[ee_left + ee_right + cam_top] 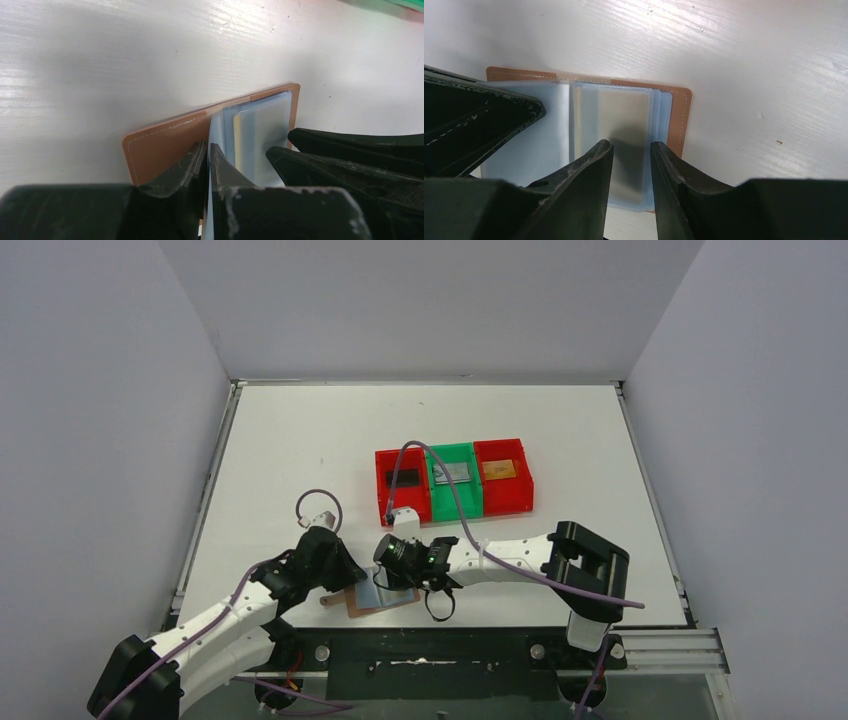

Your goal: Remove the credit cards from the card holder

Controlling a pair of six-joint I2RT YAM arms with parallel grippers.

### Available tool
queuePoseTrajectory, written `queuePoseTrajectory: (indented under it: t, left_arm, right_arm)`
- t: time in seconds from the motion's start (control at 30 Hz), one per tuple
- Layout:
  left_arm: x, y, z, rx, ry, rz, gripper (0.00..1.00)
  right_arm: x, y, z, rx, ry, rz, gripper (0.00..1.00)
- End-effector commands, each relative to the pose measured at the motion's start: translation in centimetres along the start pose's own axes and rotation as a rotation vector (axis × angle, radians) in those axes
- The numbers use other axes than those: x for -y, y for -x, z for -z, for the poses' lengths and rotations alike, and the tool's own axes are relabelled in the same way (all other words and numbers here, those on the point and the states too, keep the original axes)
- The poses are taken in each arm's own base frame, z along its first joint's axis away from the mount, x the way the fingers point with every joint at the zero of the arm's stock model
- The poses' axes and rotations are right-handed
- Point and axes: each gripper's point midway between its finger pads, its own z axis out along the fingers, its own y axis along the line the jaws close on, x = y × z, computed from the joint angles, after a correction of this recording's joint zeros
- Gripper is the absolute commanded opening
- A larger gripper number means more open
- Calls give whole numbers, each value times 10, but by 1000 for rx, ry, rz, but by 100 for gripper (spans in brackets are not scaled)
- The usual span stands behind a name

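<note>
The tan card holder (378, 600) lies open near the table's front edge, its clear blue-grey sleeves fanned up. My left gripper (209, 148) is shut on one thin clear sleeve, holding it upright beside the brown cover (160, 145). A pale gold credit card (611, 112) sits inside the top sleeve of the stack. My right gripper (631, 145) hovers open just over that sleeve's near end, with nothing between its fingers. Other credit cards lie in the bins: a black one (403, 477), a silver one (452, 472) and a gold one (499, 470).
A row of plastic bins stands mid-table: red (389, 502), green (467, 502), red (520, 495). Both wrists crowd together over the holder; the right gripper's fingers (350, 150) show in the left wrist view. White walls enclose the table.
</note>
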Motion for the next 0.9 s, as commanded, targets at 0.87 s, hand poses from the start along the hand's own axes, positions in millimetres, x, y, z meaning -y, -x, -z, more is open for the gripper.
queuePoseTrajectory:
  t: [0.87]
  left_arm:
    - [13, 9, 3, 35, -50, -14, 7]
  right_arm:
    - [-30, 38, 28, 115, 78, -15, 23]
